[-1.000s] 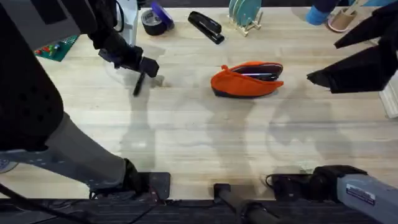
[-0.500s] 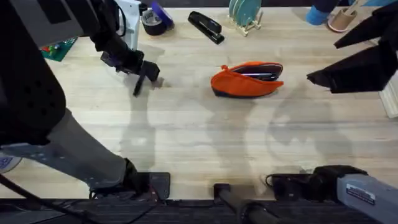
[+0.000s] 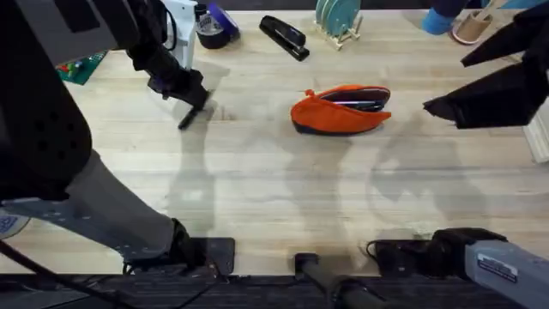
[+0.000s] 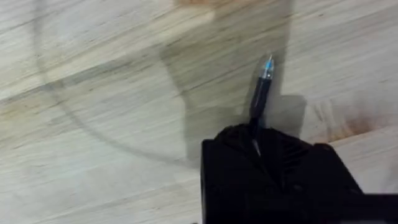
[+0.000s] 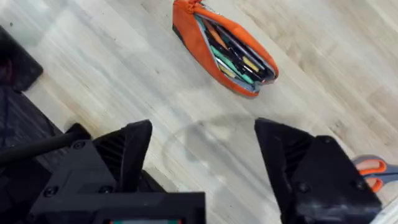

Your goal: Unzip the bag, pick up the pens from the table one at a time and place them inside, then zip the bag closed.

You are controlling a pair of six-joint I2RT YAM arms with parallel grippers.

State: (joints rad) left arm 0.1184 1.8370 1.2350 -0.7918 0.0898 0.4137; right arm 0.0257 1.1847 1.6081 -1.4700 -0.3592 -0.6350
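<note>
Bag (image 3: 340,110) lies on its side mid-table, a little toward the far edge, zipper already open; its position matches the 2 earlier overhead frames. Right wrist view shows the mouth gaping with pens and markers inside (image 5: 233,53); I cannot tell how many. The remaining loose pen (image 3: 188,114) is clamped in the left gripper (image 3: 190,97), fingers closed on the upper barrel; left wrist view shows the tip (image 4: 266,64) sticking out past the closed fingers over bare wood. Change over the last 1 s: left gripper and pen have drifted slightly toward the near edge of the table (image 3: 274,206), and the pen hangs at a steeper slant from the fingers than before. Its lower end is close to the wood; contact or not, I cannot tell. Reading: pen is just grasped, not yet lifting, transfer to the bag not yet begun, and the bag is well apart to the right. Right gripper (image 5: 202,165) hovers off to the right of the bag, fingers spread wide, holding nothing; unchanged across the 3 overhead frames. Orange scissor handles (image 5: 373,168) lie just beside it. Black stapler (image 3: 284,37) rests at the far edge beyond the bag. Remaining: carry, insert, zip shut.
</note>
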